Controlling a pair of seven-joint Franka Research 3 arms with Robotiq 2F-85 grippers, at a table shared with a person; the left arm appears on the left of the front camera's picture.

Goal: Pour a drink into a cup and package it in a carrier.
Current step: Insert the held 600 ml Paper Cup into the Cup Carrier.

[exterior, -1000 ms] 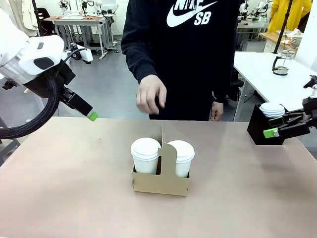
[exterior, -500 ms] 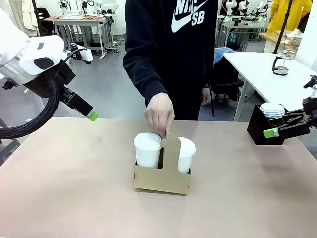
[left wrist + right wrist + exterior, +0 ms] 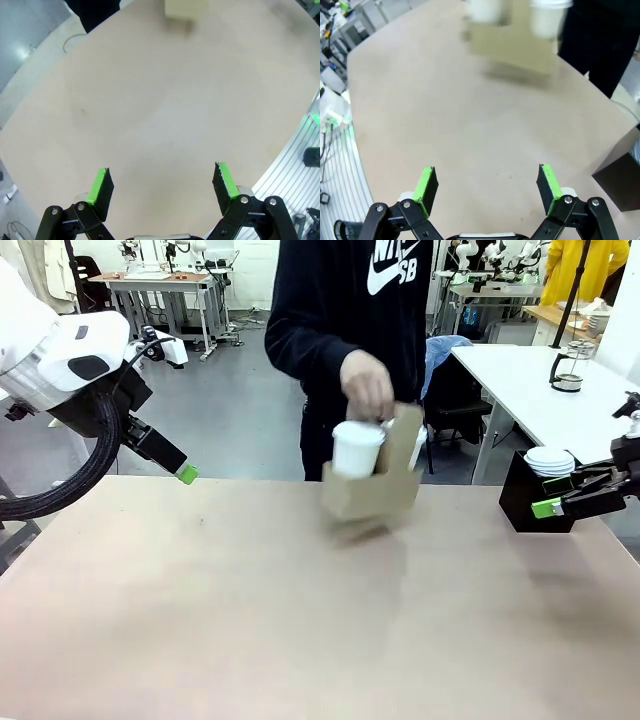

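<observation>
Above the table (image 3: 200, 620), one carrier (image 3: 372, 490), person's hand (image 3: 366, 390); both jaws spread, empty.

The worktop (image 3: 200, 620) is a plain tan surface, wide and smooth. At its far right edge sits a black box (image 3: 520, 502), holding a stack of white lids (image 3: 549, 461). The carrier's faint shadow falls near the middle.

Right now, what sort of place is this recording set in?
Likely a robotics lab: a bare work table, other tables with robot arms behind, and a person's hand lifting a cardboard drink carrier.
</observation>
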